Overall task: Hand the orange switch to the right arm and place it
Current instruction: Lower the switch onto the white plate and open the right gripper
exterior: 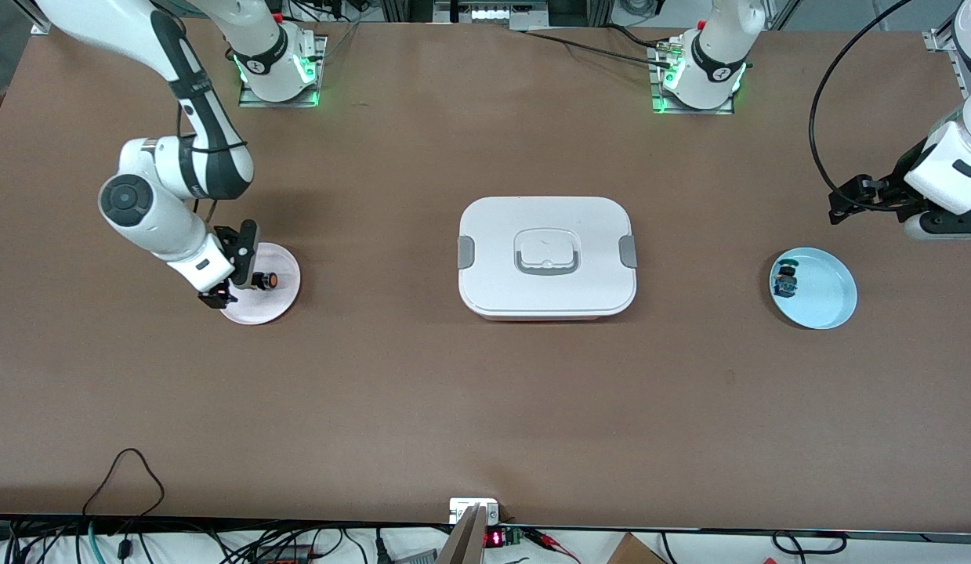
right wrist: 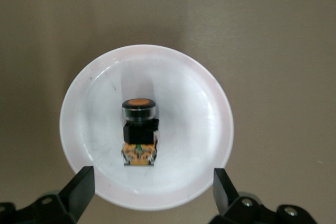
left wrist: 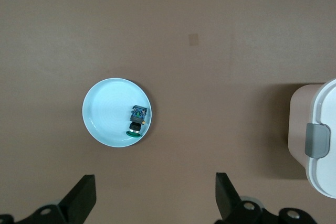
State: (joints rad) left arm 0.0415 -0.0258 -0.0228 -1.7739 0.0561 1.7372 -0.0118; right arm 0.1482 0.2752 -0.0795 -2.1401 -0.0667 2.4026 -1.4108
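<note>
Right pincer point(right wrist: 152, 192) stands wide over the orange switch point(right wrist: 139, 129) (lying in the pink dish point(right wrist: 84, 93)); lift straight up. Left pincer point(left wrist: 155, 200), wide, waits.

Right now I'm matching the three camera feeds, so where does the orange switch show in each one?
Front view: the orange switch lies on the pink plate at the right arm's end of the table, under the right end effector.
Left wrist view: not in it.
Right wrist view: mid-picture, on that plate.
Shared landmark: the pink plate.
</note>
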